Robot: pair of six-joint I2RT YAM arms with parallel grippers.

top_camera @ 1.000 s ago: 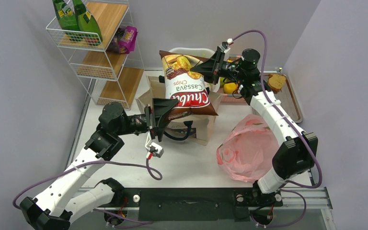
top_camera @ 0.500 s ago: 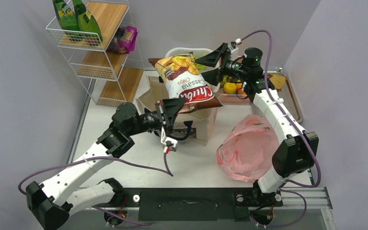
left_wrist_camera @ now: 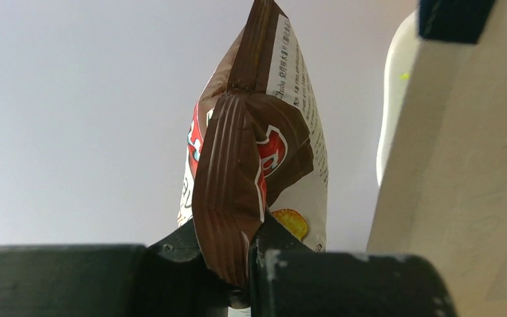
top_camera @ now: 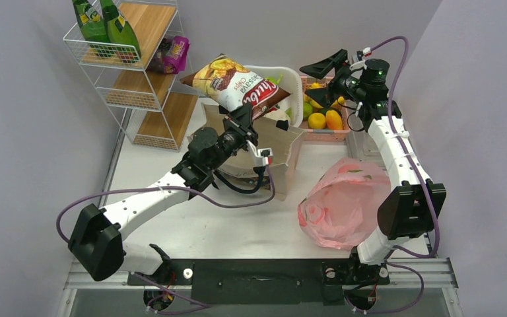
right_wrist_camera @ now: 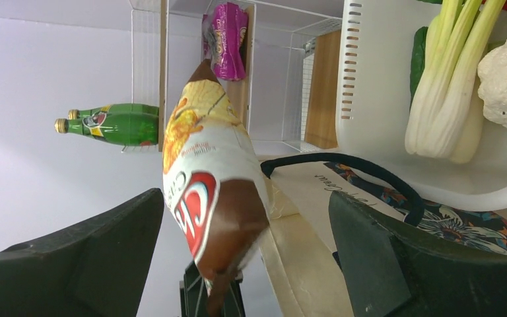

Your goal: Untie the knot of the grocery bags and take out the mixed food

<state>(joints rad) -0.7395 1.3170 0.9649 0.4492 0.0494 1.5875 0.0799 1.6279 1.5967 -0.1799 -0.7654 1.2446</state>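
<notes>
Aloft, puffy crinkle-seamed foil snack packet [top_camera: 236,83]

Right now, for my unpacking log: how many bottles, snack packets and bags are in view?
Green bottles: 2
Snack packets: 2, the chips packet and the purple packet
Bags: 2, the pink bag and the canvas tote
Total: 6

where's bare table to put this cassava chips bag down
The widest bare table is the near middle, bordered by the left arm, the canvas tote and the pink plastic bag. A thinner strip runs between the wire rack and the tote. The back is crowded with the white basket and the fruit crate.
</notes>
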